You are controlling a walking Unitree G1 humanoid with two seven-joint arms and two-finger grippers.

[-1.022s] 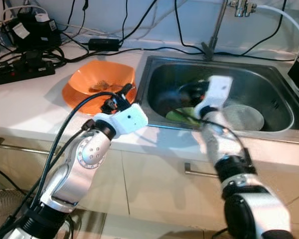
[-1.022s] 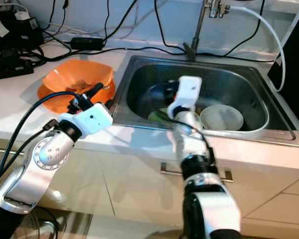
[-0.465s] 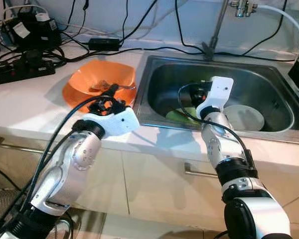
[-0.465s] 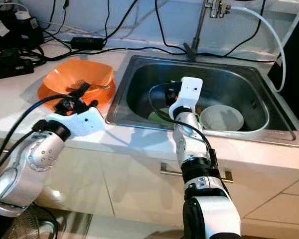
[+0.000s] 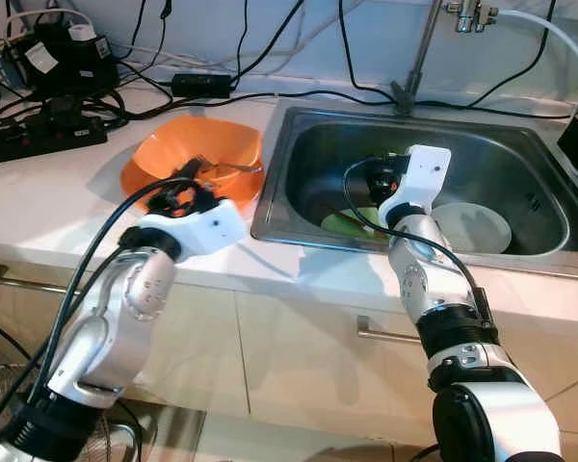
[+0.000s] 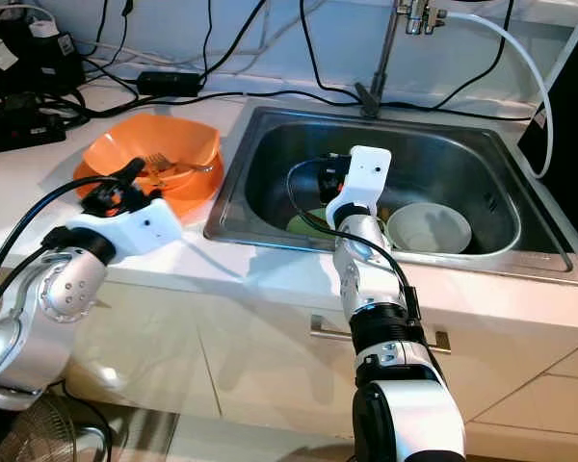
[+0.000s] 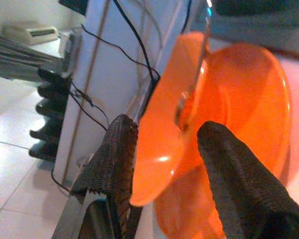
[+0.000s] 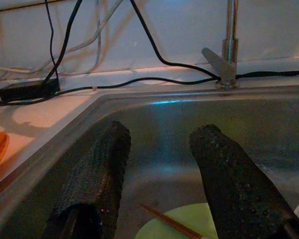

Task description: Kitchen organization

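Left wrist view had my left gripper with its jaws parted wide, straddling the near rim of the orange bowl; I could not tell if either pad touched the plastic. A metal fork lay inside that bowl, leaning on its rim. From the head camera, the bowl sat on the white countertop just left of the steel sink, and my left gripper hung at its front edge. My right gripper was above the sink basin, jaws spread wide and gripping nothing. Below its fingers I saw a green plate with a thin stick across it. A white plate rested in the basin beside it, to the right. Black cables trailed along the back of the counter.
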